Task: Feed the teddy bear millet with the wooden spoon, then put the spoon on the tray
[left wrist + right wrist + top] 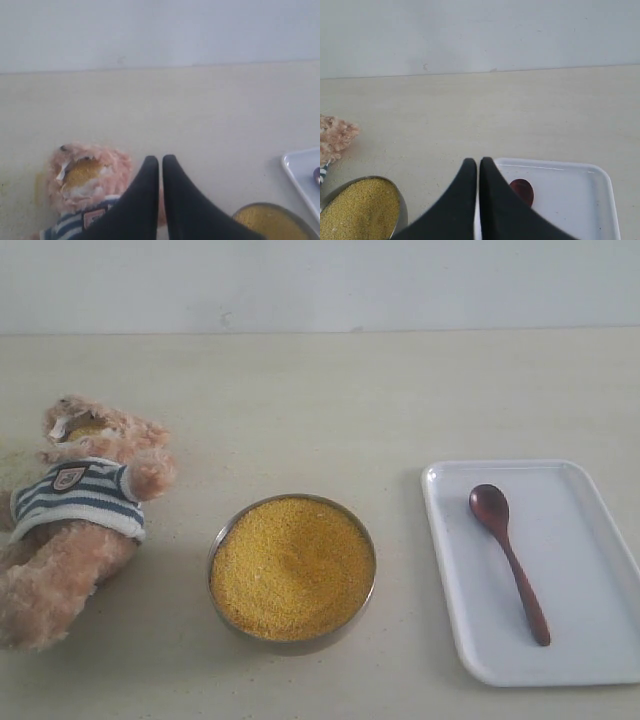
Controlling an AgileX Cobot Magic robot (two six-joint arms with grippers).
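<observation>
The only marking anywhere is a small badge (68, 477) on the chest of the teddy bear's (75, 520) blue-and-white striped shirt; whatever is printed on it is too small and blurred to read.

The bear lies on its back at the left of the pale table (320, 400), head toward the far wall (320, 280). Near it, in the middle, a round metal bowl (216, 550) holds the millet (292, 565), filled close to the rim. The white tray (590, 530) sits well to the right, apart from the bowl, and the wooden spoon (508, 558) lies on it – oval end toward the far edge, handle slanting toward the near right.

Only the exterior view takes in bear, bowl and tray almost whole. The pincers appear in the wrist views alone. The left gripper (160, 161) has its black fingers pressed together on nothing, above the bear's shoulder; this view looks straight at the bear's face, where yellow grains cover the muzzle. The right gripper (478, 162) is likewise closed and empty, above the tray's edge; just the spoon's oval end peeks out beside one finger, with a slice of the bowl off to one side.
</observation>
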